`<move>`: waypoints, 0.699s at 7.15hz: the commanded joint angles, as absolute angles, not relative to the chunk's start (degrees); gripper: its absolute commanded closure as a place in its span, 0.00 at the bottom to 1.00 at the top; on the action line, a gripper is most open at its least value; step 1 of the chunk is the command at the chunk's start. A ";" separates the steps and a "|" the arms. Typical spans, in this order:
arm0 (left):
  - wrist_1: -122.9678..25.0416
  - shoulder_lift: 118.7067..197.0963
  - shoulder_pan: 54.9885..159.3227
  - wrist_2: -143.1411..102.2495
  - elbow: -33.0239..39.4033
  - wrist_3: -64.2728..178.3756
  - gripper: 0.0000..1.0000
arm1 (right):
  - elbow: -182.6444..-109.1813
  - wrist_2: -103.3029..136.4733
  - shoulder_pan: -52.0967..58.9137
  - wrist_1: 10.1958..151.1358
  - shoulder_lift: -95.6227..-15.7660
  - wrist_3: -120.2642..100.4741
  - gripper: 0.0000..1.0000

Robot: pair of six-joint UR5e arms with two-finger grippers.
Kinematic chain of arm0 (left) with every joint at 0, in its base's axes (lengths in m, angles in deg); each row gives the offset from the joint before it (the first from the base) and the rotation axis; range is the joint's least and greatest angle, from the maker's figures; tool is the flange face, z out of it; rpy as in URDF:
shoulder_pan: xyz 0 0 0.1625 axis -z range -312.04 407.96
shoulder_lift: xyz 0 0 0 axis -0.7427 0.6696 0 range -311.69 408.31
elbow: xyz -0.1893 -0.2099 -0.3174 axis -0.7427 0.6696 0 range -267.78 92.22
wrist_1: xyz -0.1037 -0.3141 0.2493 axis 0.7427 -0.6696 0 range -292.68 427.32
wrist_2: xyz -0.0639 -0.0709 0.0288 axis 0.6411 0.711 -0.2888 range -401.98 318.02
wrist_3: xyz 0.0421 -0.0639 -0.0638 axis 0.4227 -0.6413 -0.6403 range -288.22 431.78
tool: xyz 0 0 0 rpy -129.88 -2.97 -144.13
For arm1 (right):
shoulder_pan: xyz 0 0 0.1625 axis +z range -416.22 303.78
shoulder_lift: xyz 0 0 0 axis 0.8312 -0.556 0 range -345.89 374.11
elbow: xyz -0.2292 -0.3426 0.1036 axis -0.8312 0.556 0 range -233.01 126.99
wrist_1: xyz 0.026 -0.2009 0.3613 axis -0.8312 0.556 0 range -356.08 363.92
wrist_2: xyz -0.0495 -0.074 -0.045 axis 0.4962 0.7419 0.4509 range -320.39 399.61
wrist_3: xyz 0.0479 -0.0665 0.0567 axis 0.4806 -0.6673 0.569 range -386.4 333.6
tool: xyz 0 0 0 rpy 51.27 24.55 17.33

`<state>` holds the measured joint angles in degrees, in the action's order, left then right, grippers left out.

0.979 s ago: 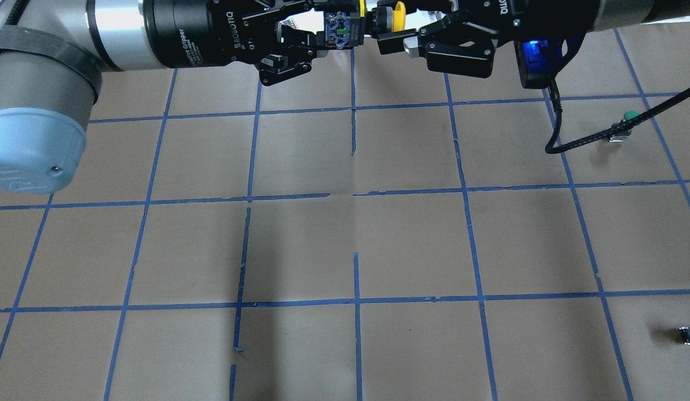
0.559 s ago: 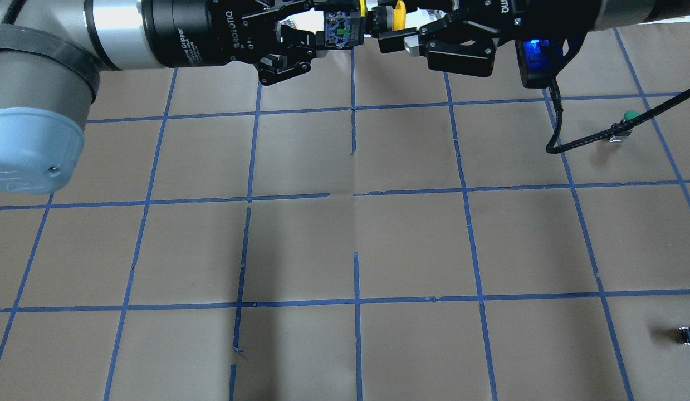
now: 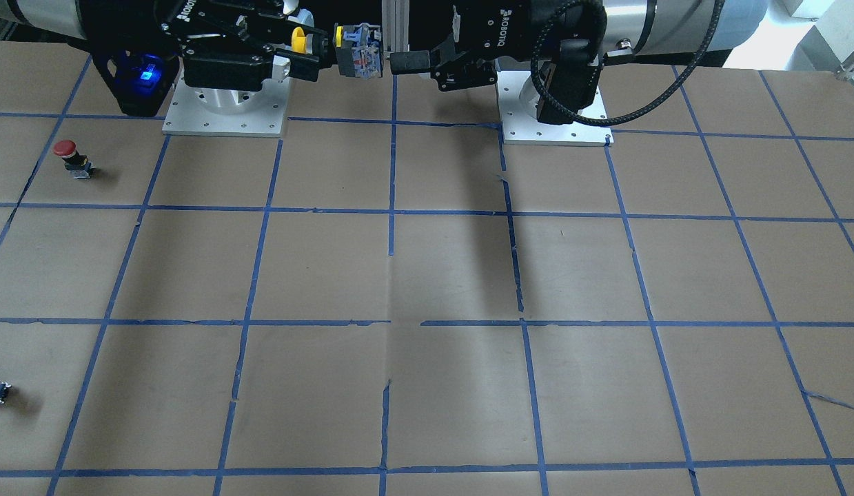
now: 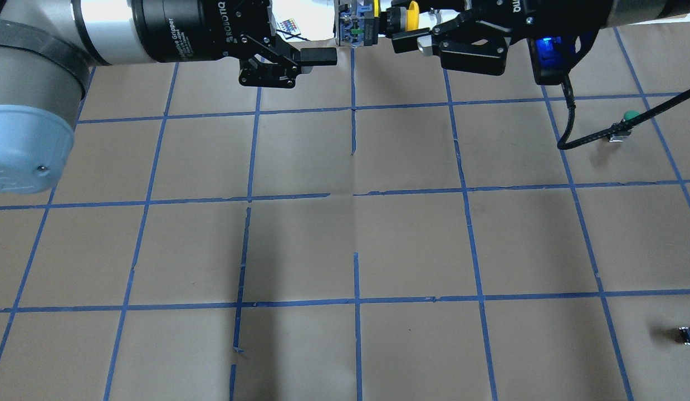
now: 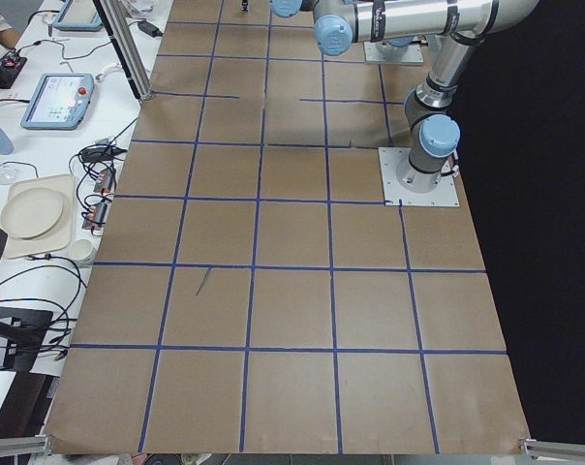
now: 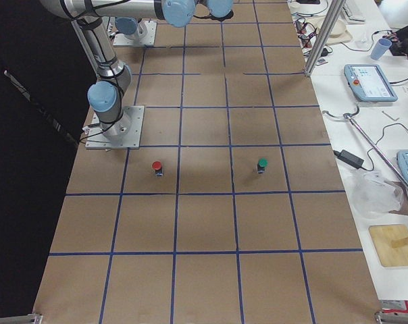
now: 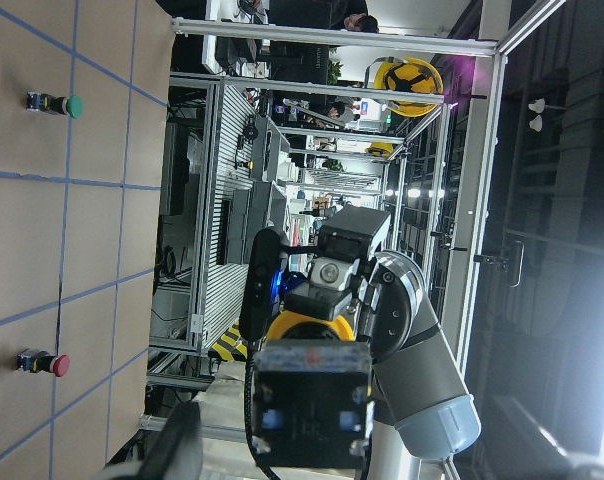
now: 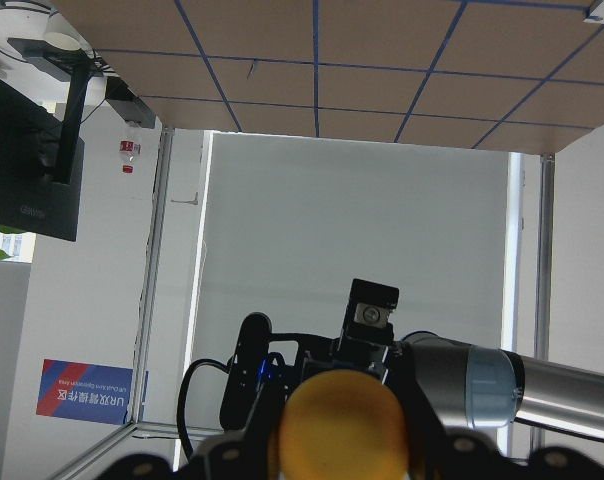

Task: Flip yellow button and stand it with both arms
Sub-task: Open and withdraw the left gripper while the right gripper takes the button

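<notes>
Taped brown table (image 4: 411, 239) lies well below; left gripper (image 4: 319, 39) has let go and backed off, jaws spread. Now right gripper (image 4: 401, 25) alone clamps yellow button (image 4: 358, 25) near its cap, aloft, sideways. Hand-over looks done; standing remains.

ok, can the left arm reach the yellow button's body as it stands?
Probably yes. The left end effector is open beside the yellow button, whose body end faces it with nothing between; the right end effector grips only the cap end.
</notes>
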<state>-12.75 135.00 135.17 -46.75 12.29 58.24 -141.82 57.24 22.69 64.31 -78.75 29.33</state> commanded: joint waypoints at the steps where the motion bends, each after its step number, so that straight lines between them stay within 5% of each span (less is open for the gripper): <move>1: -12.14 134.79 134.97 -47.52 11.80 49.75 0.01 | -141.86 68.80 21.47 67.37 -79.14 23.14 0.74; 5: -7.92 135.93 135.67 -70.55 8.91 50.16 0.02 | -142.39 101.33 19.90 67.37 -78.79 -7.94 0.74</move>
